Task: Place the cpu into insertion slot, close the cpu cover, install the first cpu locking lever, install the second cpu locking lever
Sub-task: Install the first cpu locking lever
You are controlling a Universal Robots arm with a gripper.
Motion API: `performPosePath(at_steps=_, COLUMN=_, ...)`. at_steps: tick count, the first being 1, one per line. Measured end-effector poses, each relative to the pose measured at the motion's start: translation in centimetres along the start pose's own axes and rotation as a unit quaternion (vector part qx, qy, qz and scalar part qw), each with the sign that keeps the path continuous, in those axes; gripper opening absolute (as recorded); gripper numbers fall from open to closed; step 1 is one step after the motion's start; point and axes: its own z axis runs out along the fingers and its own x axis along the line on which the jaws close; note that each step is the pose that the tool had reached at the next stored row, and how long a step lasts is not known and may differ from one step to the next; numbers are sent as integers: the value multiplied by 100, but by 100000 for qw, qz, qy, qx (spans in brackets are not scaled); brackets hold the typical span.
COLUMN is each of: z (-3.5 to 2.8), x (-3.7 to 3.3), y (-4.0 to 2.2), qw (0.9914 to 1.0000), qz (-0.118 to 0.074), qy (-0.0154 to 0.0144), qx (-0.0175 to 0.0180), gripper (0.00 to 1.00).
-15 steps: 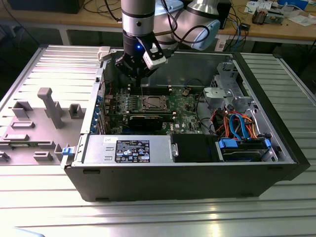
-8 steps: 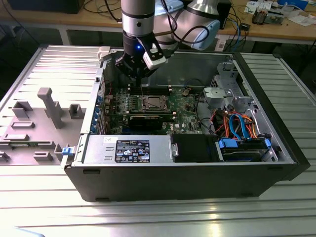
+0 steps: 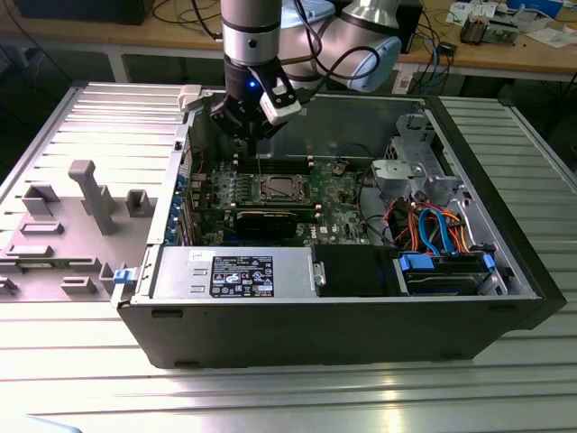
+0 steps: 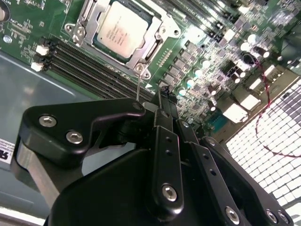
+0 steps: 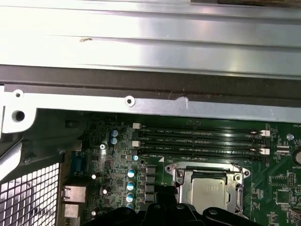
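Observation:
The cpu [image 4: 121, 29] lies flat in the insertion slot [image 3: 275, 189] on the green motherboard, its silver top showing. The cpu cover [image 4: 141, 55], a silver metal frame, lies down around it; both also appear in the first wrist view, cpu [image 5: 207, 194] and cover [image 5: 184, 173]. A thin wire locking lever [image 4: 138, 84] stands upright from the socket's corner, and it shows as a thin vertical line [image 3: 259, 158] in the exterior view. My gripper [image 4: 162, 92] hangs shut just above the socket's far side [image 3: 245, 126], right beside the lever's top. That top end is hidden behind a finger link.
Long black memory slots [image 5: 202, 139] run along the socket's far side. The open computer case [image 3: 487, 180] walls in the board, with a drive cage [image 3: 406, 176], coloured cables [image 3: 433, 225] and a power supply [image 3: 234, 271] inside. A grey fixture [image 3: 86, 203] lies at the exterior view's left.

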Motion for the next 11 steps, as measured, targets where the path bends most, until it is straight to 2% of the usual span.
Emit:
performPosePath(at_steps=3, z=10, x=-1, y=37, qw=100000, qz=2, qy=-1, qx=-4, gripper=11)
performPosePath(at_steps=11, z=19, x=-56, y=53, qw=100000, qz=0, qy=10, qx=2, gripper=11)
